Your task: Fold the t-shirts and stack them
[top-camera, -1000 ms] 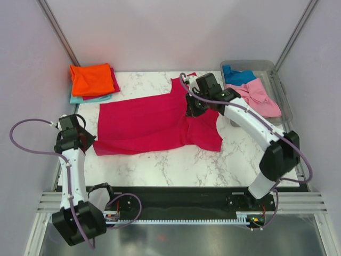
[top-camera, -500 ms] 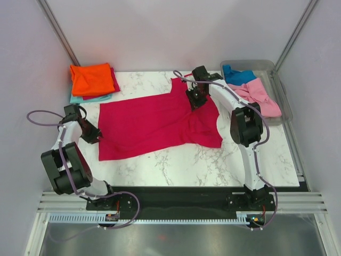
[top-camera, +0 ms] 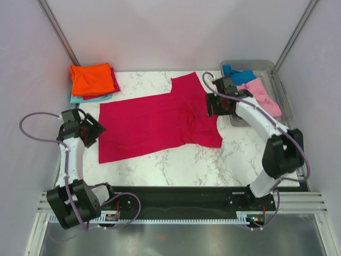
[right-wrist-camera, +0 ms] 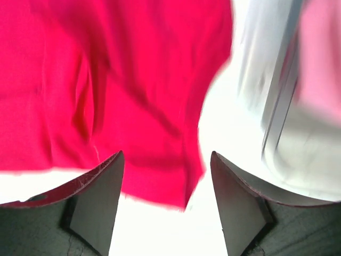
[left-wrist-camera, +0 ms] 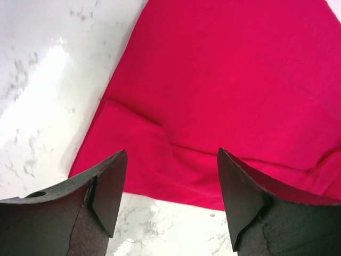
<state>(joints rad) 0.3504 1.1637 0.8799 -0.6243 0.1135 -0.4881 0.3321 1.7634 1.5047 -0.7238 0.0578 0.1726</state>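
Well, marble table (top-camera: 176,160) w/ the crimson-pink t-shirt (top-camera: 154,122) spread flat across the middle, its right side a bit rumpled. Grey tub (top-camera: 248,62) at far right holds the blue t-shirt (top-camera: 237,76) & the light pink t-shirt (top-camera: 261,96), both bunched. Far-left corner: folded stack, orange t-shirt (top-camera: 91,78) on top. Left gripper (left-wrist-camera: 170,181) sits at the spread shirt's left edge, right gripper (right-wrist-camera: 166,181) at its right edge by the tub. Both are spread wide, nothing held.
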